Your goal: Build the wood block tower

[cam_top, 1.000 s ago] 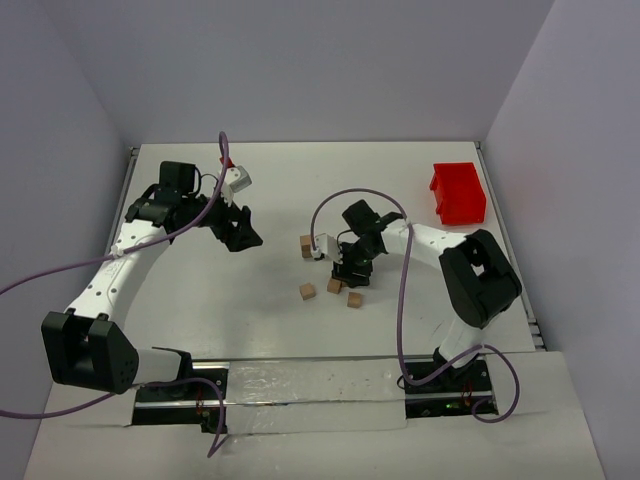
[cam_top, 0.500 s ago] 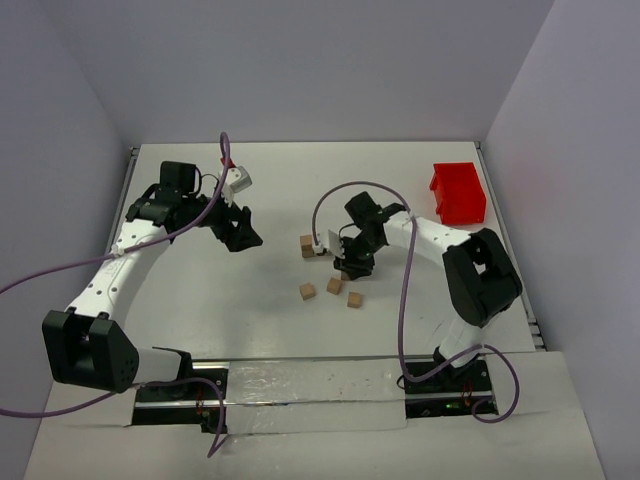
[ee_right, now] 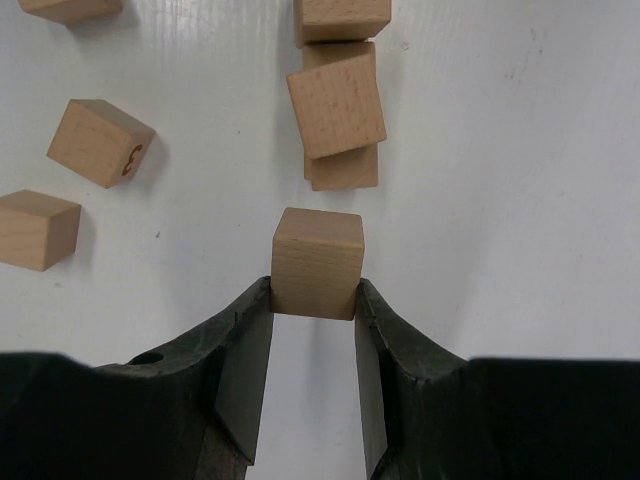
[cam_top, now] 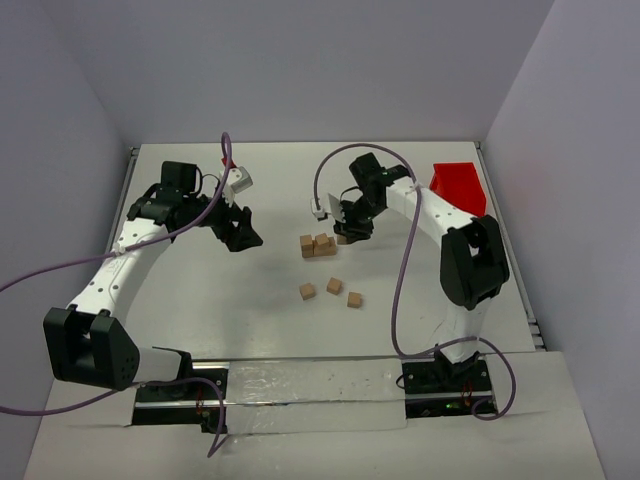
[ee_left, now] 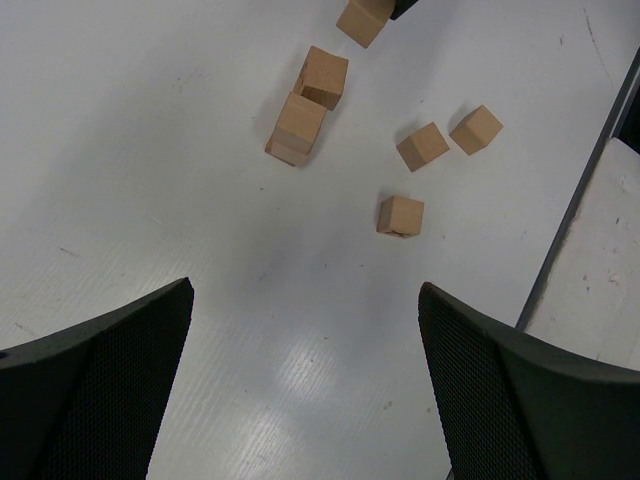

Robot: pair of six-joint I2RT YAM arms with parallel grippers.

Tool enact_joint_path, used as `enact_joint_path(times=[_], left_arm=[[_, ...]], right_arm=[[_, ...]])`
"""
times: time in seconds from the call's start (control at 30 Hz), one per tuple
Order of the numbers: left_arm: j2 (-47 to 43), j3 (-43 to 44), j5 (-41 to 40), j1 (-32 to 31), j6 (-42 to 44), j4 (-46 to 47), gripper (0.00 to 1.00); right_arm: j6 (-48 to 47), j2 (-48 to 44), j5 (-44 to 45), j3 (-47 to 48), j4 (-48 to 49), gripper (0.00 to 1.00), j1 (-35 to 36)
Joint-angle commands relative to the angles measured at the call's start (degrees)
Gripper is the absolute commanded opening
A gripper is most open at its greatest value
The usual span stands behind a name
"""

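Observation:
In the right wrist view my right gripper (ee_right: 314, 291) is shut on one wood block (ee_right: 318, 262), held above the table just short of the tower (ee_right: 337, 105). The tower is a low, slightly crooked cluster of tan cubes (cam_top: 319, 244). From the top view the right gripper (cam_top: 350, 230) hangs at the tower's right side. Three loose wood blocks (cam_top: 307, 291) (cam_top: 334, 286) (cam_top: 354, 299) lie nearer the arms. My left gripper (cam_top: 240, 232) stands open and empty left of the tower, its fingers (ee_left: 100, 380) wide apart over bare table, with the tower (ee_left: 300, 125) ahead of it.
A red plastic bin (cam_top: 458, 190) stands at the far right, beyond the right arm. Purple cables loop over both arms. The table's right edge and a rail (ee_left: 580, 200) show in the left wrist view.
My right gripper closed on a wood block among the loose ones, lifted it and carried it away from the arms to the tower's right side. The left arm stayed put.

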Motion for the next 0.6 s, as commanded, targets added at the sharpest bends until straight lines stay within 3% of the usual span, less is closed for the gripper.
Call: enact_joint_path(times=[0.0,0.57], left_arm=[[-0.02,-0.03,2.21,0.3,1.44,1.48,0.99],[0.51,0.1,2.79,0.3,1.62,1.23,0.99]], right_arm=[[-2.66,2.84,-1.17,3.99,-4.2,0.0,0.06],[-3.09,6.84,-1.24,9.34,-5.68,0.0,0.61]])
